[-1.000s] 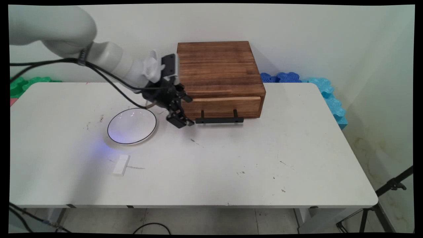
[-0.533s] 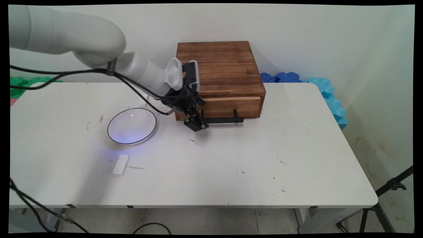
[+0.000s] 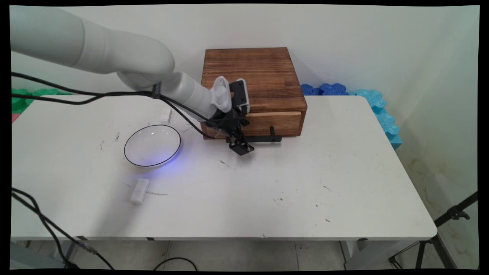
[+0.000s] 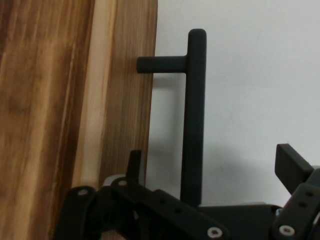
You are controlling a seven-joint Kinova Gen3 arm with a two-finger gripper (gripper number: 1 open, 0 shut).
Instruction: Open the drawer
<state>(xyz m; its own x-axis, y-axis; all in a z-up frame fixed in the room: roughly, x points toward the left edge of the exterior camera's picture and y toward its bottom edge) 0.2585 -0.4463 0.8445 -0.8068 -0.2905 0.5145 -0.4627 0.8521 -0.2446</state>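
The wooden drawer box at the far middle of the table is showing dark brown streaked grain on top, with a paler honey-brown drawer front carrying a matte black bar handle. The gripper in front of it is showing black, and left of it the bowl is showing white with a thin black line round its rim. The table is showing white with small dark specks, a small white block is lying near the bowl, and green foam at far left and blue foam at far right are showing behind the table.
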